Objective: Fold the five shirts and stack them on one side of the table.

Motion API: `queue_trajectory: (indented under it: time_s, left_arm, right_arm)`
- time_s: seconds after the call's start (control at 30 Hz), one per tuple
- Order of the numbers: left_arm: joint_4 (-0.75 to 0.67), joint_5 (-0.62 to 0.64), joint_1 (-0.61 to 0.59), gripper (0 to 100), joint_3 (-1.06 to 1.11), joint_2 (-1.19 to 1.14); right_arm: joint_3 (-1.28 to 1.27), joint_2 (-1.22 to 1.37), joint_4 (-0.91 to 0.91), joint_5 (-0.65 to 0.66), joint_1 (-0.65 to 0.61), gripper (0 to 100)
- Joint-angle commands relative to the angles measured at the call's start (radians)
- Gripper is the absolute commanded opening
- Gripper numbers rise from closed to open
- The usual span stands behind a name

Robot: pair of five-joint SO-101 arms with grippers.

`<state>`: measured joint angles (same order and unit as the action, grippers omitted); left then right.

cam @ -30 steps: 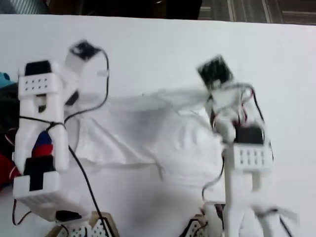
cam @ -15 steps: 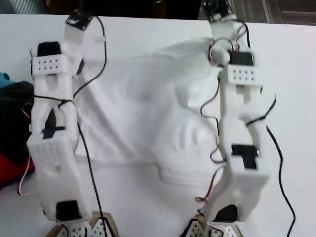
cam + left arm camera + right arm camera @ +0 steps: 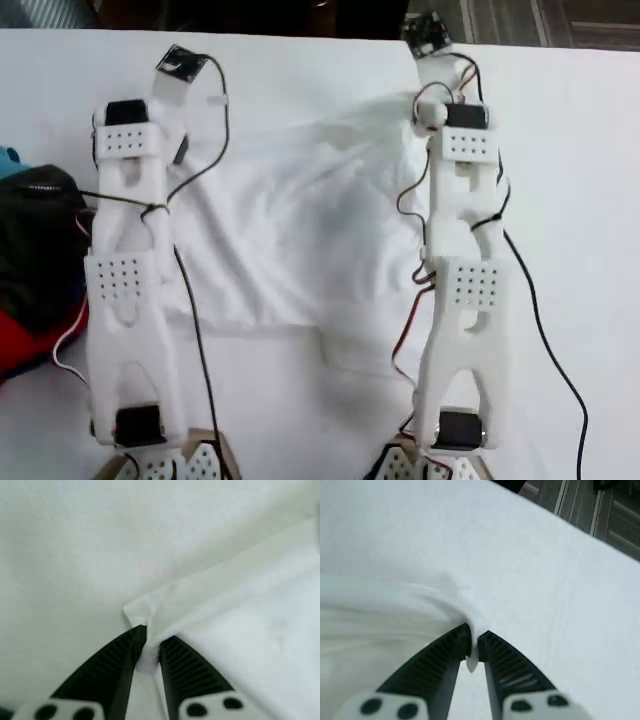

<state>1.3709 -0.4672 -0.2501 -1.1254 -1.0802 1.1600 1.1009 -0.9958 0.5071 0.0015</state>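
Observation:
A white shirt (image 3: 300, 230) lies spread across the middle of the white table (image 3: 580, 150), between the two arms. Both arms are stretched toward the table's far side. My left gripper (image 3: 149, 639) is shut on a far corner of the white shirt (image 3: 210, 600); in the high view it sits near the far left of the cloth (image 3: 185, 95). My right gripper (image 3: 472, 642) is shut on a pinched fold of the white shirt (image 3: 395, 615), at the far right of the cloth (image 3: 432, 80). The black ribbed fingers (image 3: 120, 665) grip the fabric edge.
A pile of dark, red and blue clothes (image 3: 35, 260) lies at the table's left edge beside the left arm. Cables trail along both arms. The table's far edge (image 3: 300, 35) runs close behind the grippers, with dark floor (image 3: 600, 510) beyond.
Both arms have stretched out toward the far side of the table, pulling the shirt's far edge with them. The bunched cloth has flattened and spread out.

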Motion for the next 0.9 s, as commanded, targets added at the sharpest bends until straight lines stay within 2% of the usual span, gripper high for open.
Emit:
queue_trajectory:
  time_s: [0.0,0.13,0.23,0.4,0.5,0.6,0.87]
  left_arm:
    - [0.014,0.006,0.0,3,-0.047,0.017]
    - [0.087,-0.008,0.0,3,-0.048,0.041]
    - [0.181,-0.071,0.003,3,-0.048,0.078]
    - [0.414,-0.233,0.023,3,-0.039,0.117]
    - [0.419,-0.238,0.0,3,-0.036,0.143]
    - [0.419,-0.241,-0.021,3,-0.008,0.184]
    - [0.413,-0.344,-0.023,3,0.361,0.402]
  right_arm:
    - [0.126,0.018,-0.073,-0.005,0.028,2.0]
    - [0.255,0.004,-0.219,-0.005,0.039,2.0]
    - [0.388,-0.025,-0.38,-0.005,0.05,2.0]
    - [0.512,-0.035,-0.691,-0.003,0.059,2.0]
    - [0.506,-0.038,-0.746,0.008,0.084,2.0]
    - [0.506,-0.038,-0.774,0.077,0.114,2.1]
    - [0.496,-0.094,-0.777,0.124,0.239,2.0]
